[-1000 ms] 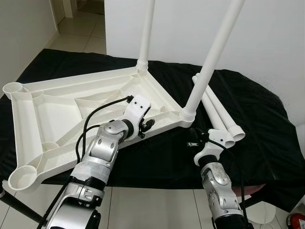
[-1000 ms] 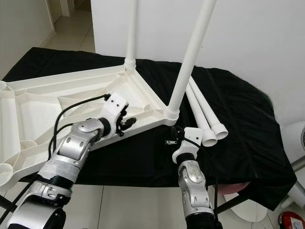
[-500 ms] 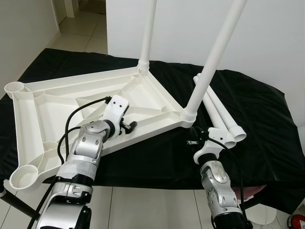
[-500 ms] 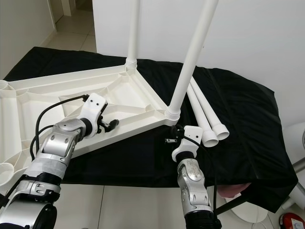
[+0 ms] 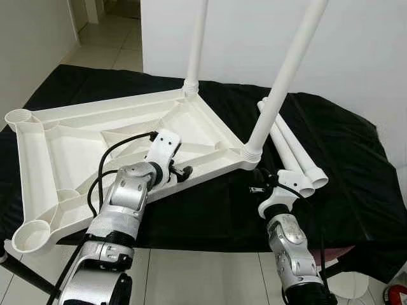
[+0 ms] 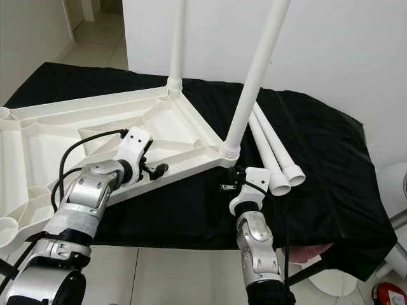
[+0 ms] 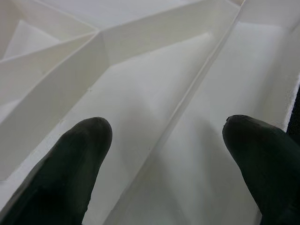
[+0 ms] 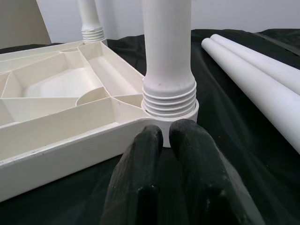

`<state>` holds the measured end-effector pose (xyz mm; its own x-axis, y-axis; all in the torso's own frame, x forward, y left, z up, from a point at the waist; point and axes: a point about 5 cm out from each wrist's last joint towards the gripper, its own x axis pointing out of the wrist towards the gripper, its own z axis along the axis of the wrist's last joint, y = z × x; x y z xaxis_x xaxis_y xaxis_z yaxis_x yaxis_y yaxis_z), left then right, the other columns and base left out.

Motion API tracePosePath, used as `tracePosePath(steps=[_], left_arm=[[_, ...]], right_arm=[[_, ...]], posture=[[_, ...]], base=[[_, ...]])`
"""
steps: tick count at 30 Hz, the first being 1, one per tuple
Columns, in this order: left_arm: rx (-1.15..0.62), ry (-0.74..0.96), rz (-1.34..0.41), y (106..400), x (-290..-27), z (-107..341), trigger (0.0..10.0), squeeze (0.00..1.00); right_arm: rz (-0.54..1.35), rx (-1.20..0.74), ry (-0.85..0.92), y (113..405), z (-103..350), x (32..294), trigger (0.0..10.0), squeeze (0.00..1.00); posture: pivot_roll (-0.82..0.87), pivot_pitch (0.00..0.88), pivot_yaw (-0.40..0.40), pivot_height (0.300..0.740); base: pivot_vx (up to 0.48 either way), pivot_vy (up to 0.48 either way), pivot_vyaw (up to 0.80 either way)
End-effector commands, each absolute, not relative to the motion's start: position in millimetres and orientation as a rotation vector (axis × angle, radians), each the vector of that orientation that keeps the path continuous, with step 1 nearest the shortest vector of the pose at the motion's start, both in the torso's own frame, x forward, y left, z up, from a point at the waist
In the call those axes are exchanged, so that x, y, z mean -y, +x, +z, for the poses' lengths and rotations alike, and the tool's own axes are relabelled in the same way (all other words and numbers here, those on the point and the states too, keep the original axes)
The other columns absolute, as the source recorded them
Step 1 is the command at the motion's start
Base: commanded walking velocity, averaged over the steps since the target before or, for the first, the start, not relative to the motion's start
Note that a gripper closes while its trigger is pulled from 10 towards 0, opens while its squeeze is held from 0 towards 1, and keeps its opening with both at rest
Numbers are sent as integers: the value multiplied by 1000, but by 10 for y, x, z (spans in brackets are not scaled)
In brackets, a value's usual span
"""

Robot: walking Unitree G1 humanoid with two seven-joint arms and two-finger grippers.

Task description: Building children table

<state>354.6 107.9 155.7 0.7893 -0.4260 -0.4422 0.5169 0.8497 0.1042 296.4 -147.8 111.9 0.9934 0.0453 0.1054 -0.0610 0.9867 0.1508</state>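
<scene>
The white table top (image 5: 76,152) lies upside down on a black cloth (image 5: 343,190). Two white legs stand upright in its corner sockets, one at the far corner (image 5: 194,51) and one at the near right corner (image 5: 280,82). My left gripper (image 5: 181,172) is open over the near rim, its fingers (image 7: 70,168) spread above the inner ribs (image 7: 140,51). My right gripper (image 5: 257,185) is shut on nothing, its fingertips (image 8: 150,140) just short of the near leg's threaded base (image 8: 168,93).
Two loose white legs (image 5: 296,155) lie side by side on the cloth to the right. Two empty sockets (image 5: 28,235) sit at the table top's left corners. A white wall rises behind, and tiled floor lies below the cloth's front edge.
My left gripper slid left along the near rim, then came partway back to the right. The right arm has stayed where it was.
</scene>
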Motion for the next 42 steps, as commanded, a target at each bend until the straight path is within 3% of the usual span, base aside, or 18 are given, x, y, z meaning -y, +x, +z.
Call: tracePosePath(steps=[1,23,25,26,27,28,30,31,42], left_arm=[[-420,275,-137,3632,-1257,1538,10000,0],[-460,356,6,3717,-1446,1574,10000,0],[-455,366,8,3719,-1451,1582,9608,0],[-452,370,8,3721,-1453,1588,7843,0],[-452,370,8,3721,-1453,1588,7843,0],[-451,369,9,3722,-1453,1592,3725,0],[-451,369,9,3722,-1453,1592,3725,0],[-435,413,22,3734,-1471,1623,0,0],[-413,446,36,3752,-1489,1677,0,0]], right_arm=[[48,98,143,2972,1102,1498,10000,0],[30,97,154,2947,1086,1497,10000,0],[28,97,155,2949,1088,1497,10000,0],[28,98,156,2951,1090,1495,10000,0],[28,98,156,2951,1090,1495,10000,0],[27,98,156,2951,1092,1494,10000,0],[27,98,156,2951,1092,1494,10000,0],[23,99,159,2957,1093,1492,10000,0],[15,102,166,2967,1096,1485,10000,0]], posture=[[24,0,-104,740],[18,0,-92,740],[19,0,-92,740],[20,0,-91,740],[20,0,-91,740],[20,0,-91,740],[20,0,-91,740],[22,0,-89,740],[25,0,-84,740]], base=[[0,0,0],[0,0,0],[0,0,0],[0,0,0],[0,0,0],[0,0,0],[0,0,0],[0,0,0],[0,0,0]])
